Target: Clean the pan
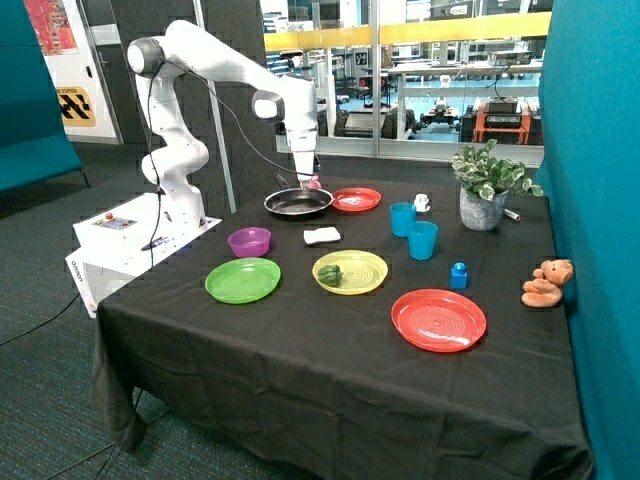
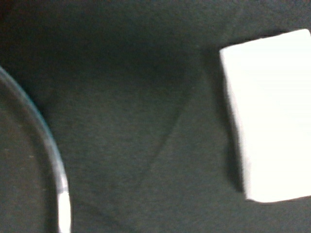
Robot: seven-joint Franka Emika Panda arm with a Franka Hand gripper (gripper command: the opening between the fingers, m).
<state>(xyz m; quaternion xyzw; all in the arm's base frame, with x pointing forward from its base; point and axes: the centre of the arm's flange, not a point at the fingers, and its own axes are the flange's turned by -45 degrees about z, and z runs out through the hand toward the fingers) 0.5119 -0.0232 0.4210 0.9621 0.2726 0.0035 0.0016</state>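
The pan, black inside with a shiny rim, sits on the black tablecloth at the far side of the table, near the robot base. My gripper hangs well above the pan's near edge. A small pink thing shows at its tip; I cannot tell whether it is held. A white sponge-like block lies on the cloth just in front of the pan. The wrist view shows the pan's rim and the white block with bare cloth between them; the gripper itself is out of that view.
A red plate lies beside the pan. A purple bowl, green plate, yellow plate and a second red plate lie nearer the front. Two blue cups, a potted plant and a teddy stand toward the teal wall.
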